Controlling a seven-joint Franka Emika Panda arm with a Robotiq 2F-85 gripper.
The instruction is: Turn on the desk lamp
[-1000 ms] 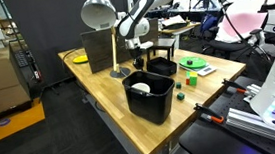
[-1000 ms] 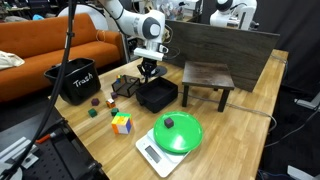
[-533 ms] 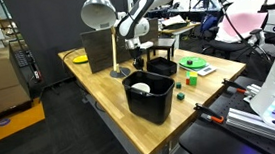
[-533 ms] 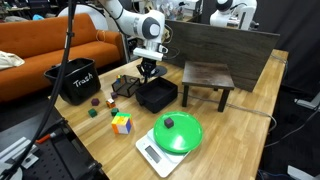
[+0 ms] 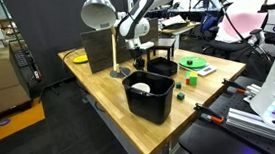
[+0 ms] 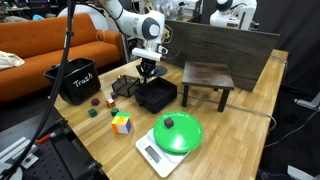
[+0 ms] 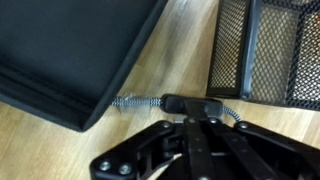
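The desk lamp stands at the back of the wooden table in an exterior view, with a silvery dome shade [image 5: 96, 8], a thin cream stem [image 5: 110, 47] and a round base [image 5: 119, 73]. My gripper [image 5: 139, 59] points down just right of the base, between it and a solid black box; it also shows in the other exterior view [image 6: 148, 72]. In the wrist view the gripper [image 7: 192, 120] has its jaws together, its tip against a black inline switch [image 7: 195, 103] on a braided cord [image 7: 135, 101] lying on the table.
A black bin [image 5: 149, 96] holding a white object stands at the front. A dark low stool [image 6: 208, 75], a green plate on a scale [image 6: 177, 133], a colour cube [image 6: 121, 123] and a dark upright board [image 6: 220, 45] share the table. The black bin [image 6: 72, 80] stands by the edge.
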